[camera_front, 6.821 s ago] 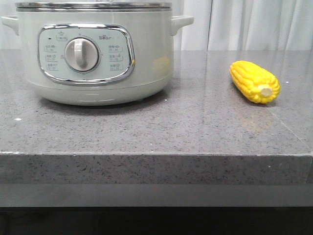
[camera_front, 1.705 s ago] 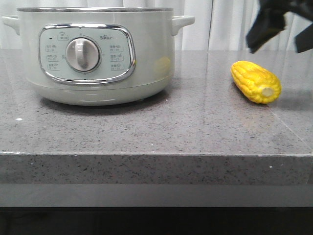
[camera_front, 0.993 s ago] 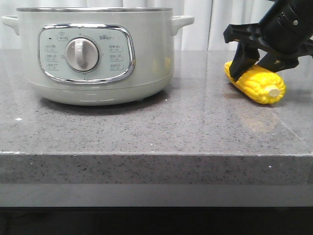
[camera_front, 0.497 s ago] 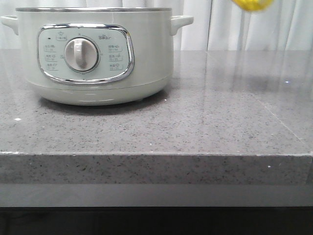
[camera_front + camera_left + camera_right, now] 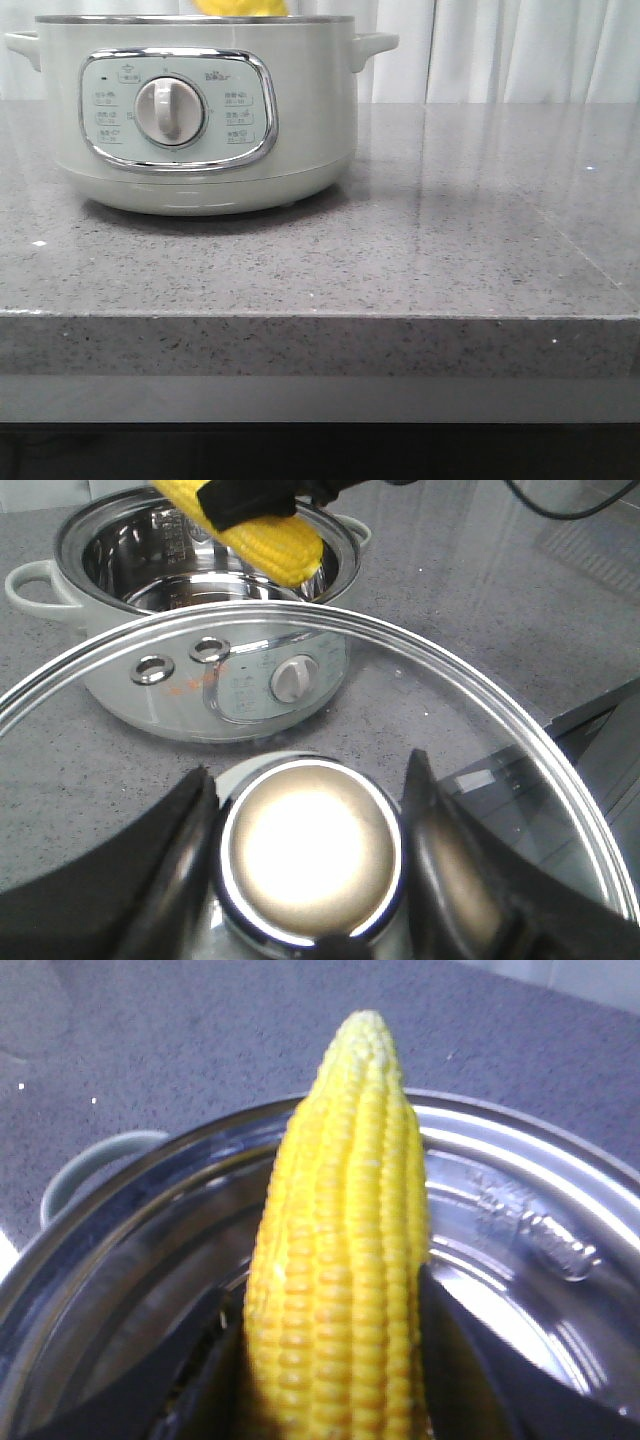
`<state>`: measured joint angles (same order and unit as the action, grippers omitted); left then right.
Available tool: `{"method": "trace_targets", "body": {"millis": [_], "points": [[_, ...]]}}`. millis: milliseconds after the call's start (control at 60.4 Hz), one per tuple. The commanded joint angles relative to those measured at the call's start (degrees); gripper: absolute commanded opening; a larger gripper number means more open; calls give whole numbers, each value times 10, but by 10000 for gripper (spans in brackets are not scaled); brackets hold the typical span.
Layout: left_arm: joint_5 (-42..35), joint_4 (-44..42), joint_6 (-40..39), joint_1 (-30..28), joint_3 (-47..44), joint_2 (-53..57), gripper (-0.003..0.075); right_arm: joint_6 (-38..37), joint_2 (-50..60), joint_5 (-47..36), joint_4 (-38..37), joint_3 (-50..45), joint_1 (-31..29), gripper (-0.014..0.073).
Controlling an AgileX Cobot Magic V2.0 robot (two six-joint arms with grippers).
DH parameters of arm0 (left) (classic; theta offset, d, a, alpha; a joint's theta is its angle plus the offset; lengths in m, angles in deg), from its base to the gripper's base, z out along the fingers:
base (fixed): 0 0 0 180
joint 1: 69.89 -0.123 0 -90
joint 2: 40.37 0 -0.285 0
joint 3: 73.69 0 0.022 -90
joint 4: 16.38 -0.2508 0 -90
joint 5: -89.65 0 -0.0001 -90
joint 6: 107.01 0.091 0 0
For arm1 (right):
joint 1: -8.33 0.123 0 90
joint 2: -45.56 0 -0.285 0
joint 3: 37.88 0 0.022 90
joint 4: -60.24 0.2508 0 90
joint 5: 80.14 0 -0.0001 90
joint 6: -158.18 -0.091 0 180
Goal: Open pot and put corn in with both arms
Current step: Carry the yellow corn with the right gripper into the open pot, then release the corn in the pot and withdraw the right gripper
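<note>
The corn (image 5: 340,1260) hangs over the open mouth of the pot (image 5: 200,120), clamped across its middle by the right gripper (image 5: 335,1360), whose dark fingers (image 5: 470,1360) press against both flanks of the cob. In the right wrist view the pointed tip reaches out past the fingers and over the pot's steel bowl, with the far rim and a pale side handle behind it. In the left wrist view the corn (image 5: 250,530) lies tilted above the pot (image 5: 200,650), its lower end dipping toward the rim on the side of the dial, and the right gripper (image 5: 250,495) wraps it as a black band. In the front view only a yellow sliver of the corn (image 5: 240,7) shows, at 1 o'clock from the dial (image 5: 168,112) and just above the steel rim. Whether the cob touches the rim or the bowl cannot be told.

The pot stands on the grey speckled bench (image 5: 400,260), toward 9 o'clock in the front view, its chrome-framed panel facing the camera. Its steel inside is bare and shiny.

The lid (image 5: 450,710) is off the pot and held up, apart from it, by the left gripper (image 5: 308,860), whose fingers (image 5: 180,830) are clenched on either side of the round metal knob. The glass dome, with its steel rim and two small vent rings, fills the near part of the left wrist view, and the pot is seen partly through it.
</note>
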<state>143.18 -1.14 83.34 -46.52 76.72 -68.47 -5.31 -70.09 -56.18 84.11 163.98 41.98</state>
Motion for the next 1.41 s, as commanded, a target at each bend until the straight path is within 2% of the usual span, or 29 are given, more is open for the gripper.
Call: {"method": "trace_targets", "body": {"millis": [0,215,298,513,629,828,894,977,1209,1391], "points": [[-81,21,-4,5,19,-4,168,8,20,-30,5,25,0,285],[-81,21,-4,5,19,-4,168,8,19,-18,5,25,0,511],[-81,21,-4,5,19,-4,168,8,21,-16,3,29,-1,535],[-81,21,-4,5,19,-4,168,8,33,2,3,31,-3,529],[-81,21,-4,5,19,-4,168,8,40,2,3,31,-4,472],[-81,21,-4,5,19,-4,168,8,51,2,-1,31,-8,120],[-81,21,-4,5,19,-4,168,8,55,2,-1,31,-13,15],[-81,21,-4,5,19,-4,168,8,63,12,-1,31,-23,-76],[-82,21,-4,5,18,-4,168,8,104,89,-3,22,-107,-68],[-81,21,-4,5,16,-4,168,8,186,68,-23,-67,-182,-68]]}}
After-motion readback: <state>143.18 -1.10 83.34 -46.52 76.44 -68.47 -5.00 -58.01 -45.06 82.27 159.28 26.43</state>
